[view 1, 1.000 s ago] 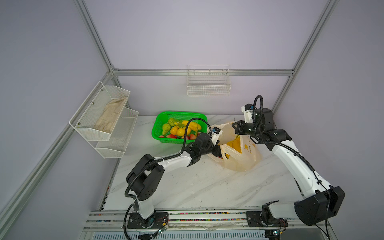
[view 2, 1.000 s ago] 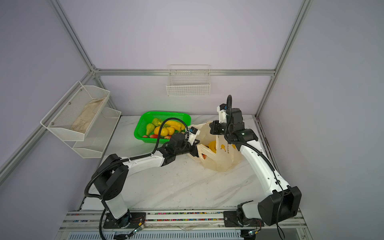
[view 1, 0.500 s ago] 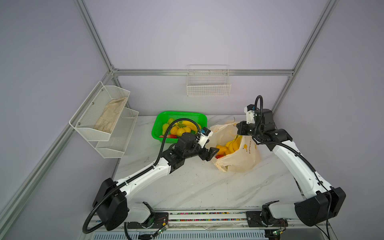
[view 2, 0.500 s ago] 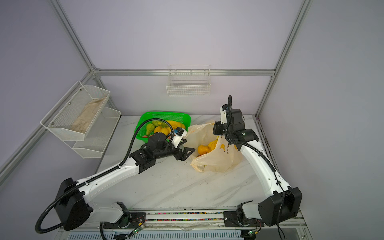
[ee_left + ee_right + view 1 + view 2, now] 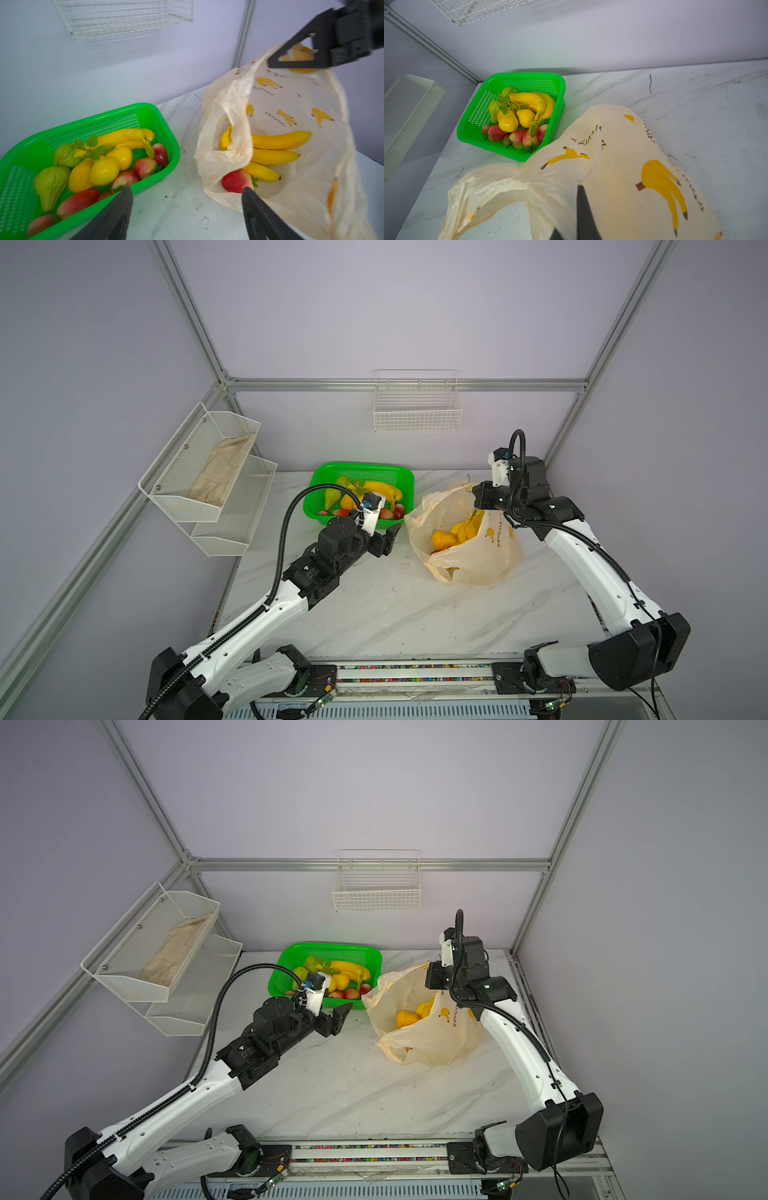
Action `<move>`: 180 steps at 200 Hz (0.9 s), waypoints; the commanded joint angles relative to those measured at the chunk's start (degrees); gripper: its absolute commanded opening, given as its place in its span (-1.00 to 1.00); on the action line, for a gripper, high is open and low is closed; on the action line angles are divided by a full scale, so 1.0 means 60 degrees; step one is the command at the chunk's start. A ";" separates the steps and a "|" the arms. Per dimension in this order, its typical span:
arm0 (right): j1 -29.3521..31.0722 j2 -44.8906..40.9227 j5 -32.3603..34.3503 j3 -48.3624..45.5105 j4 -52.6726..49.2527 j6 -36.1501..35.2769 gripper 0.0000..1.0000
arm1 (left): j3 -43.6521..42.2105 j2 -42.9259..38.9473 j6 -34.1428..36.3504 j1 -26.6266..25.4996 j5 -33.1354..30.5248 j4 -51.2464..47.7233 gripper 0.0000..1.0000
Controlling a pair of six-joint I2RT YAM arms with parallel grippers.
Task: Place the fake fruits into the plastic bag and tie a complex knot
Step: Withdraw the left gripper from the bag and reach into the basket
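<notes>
The plastic bag (image 5: 478, 556) (image 5: 432, 1044) lies on the marble table with its mouth open toward the green basket. My right gripper (image 5: 478, 495) (image 5: 579, 189) is shut on the bag's upper rim and holds it up. Inside the bag lie a yellow banana bunch (image 5: 276, 141), a red fruit (image 5: 235, 180) and an orange pear (image 5: 442, 539). More fake fruits (image 5: 361, 497) (image 5: 521, 116) fill the basket. My left gripper (image 5: 388, 537) (image 5: 187, 189) hangs open and empty over the table between the basket and the bag's mouth. No knot is in view.
The green perforated basket (image 5: 361, 466) (image 5: 124, 110) stands at the back, close to the bag's left edge. A white mesh shelf with a beige cloth (image 5: 220, 472) hangs on the left wall. A wire basket (image 5: 417, 406) hangs on the back wall.
My left gripper has pulled back out of the bag's mouth toward the left and front. The right gripper keeps its hold on the bag's rim.
</notes>
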 commanded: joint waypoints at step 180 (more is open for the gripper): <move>-0.0035 -0.0164 -0.0231 0.0015 0.0120 -0.0058 -1.00 | 0.8054 0.9019 -0.0934 0.3409 0.0289 -0.4255 0.57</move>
